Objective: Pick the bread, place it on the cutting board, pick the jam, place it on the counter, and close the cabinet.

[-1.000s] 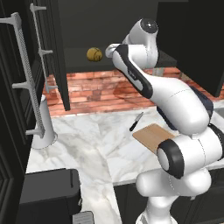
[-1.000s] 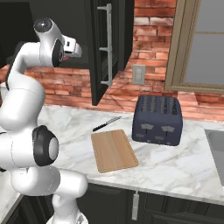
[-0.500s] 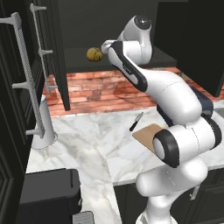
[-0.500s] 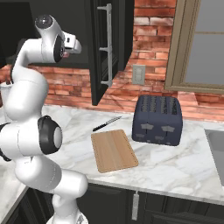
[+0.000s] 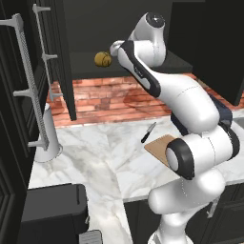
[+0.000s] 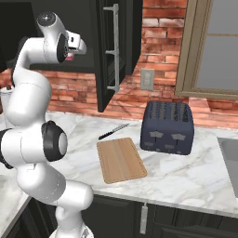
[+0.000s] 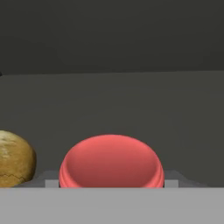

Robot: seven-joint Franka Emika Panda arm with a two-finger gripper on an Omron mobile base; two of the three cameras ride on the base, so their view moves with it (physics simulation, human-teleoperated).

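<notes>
Hand view: the jam (image 7: 111, 161) is held between the gripper's fingers, lifted off the dark cabinet shelf, with the bread (image 7: 15, 159) just beside it at the frame's left edge.
Left base view: the bread (image 5: 102, 58) rests on the shelf inside the open cabinet (image 5: 62, 71), and the arm's wrist reaches in right next to it — the jam is hidden behind the arm here.
Gripper: the gripper (image 6: 74, 46) is up at shelf height at the cabinet opening; the jaws are closed on the jam, as the fingers show on both sides of it.
Cutting board: the cutting board (image 6: 121, 159) lies bare on the counter (image 6: 186, 181), a black knife (image 6: 113, 132) just behind it and a dark toaster (image 6: 168, 128) to its side.
Done: only the jam pick, judging by how things lie — bread not on the board, jam not on the counter, cabinet door (image 6: 111, 51) hanging open.
Left: the rest; placing the jam on the counter comes first, then the bread pick and its placing, then shutting the door.
Judgement: the hand already grasps the jam, so it needs to carry it out of the cabinet.
</notes>
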